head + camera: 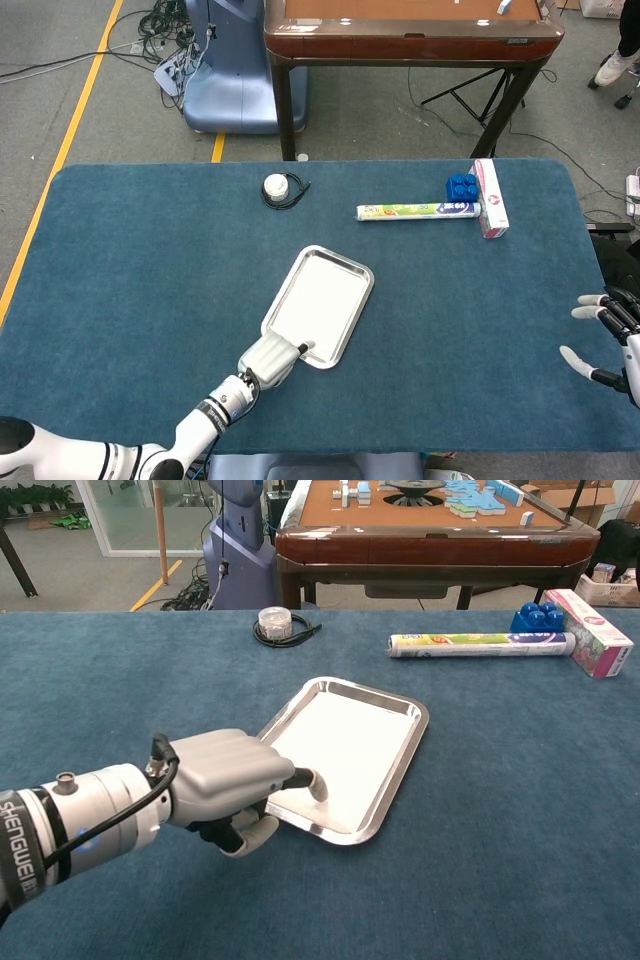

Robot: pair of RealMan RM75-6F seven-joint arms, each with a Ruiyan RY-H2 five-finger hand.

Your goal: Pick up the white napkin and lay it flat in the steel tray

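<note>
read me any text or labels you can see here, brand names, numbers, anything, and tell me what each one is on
"SHENGWEI": white letters on a black band round the white sleeve of the left arm behind the left robot hand.
Roll: colourful print on the wrapper, too small to read.
Pink box: print on its side, too blurred to read.
Blue block, steel tray, white napkin: no text visible.
</note>
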